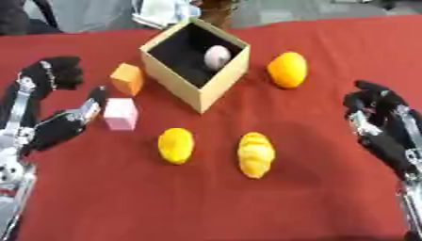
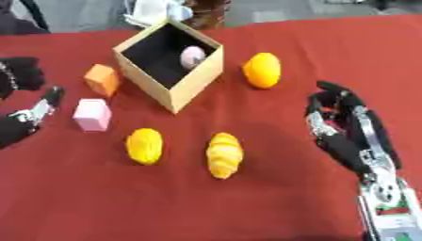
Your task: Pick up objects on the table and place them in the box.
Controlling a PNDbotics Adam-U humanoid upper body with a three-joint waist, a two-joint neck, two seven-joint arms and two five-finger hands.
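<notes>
A tan cardboard box with a dark inside stands at the back middle of the red cloth, and a pale egg-shaped thing lies in it. Left of the box sit an orange cube and a pink cube. An orange fruit lies right of the box. In front lie a yellow lemon-like fruit and a yellow ridged piece. My left hand is open just left of the pink cube, its thumb near it. At the right my right hand rests open, holding nothing.
The red cloth covers the whole table, with bare cloth along the front. Beyond the far edge stand a white thing and a dark brown thing behind the box.
</notes>
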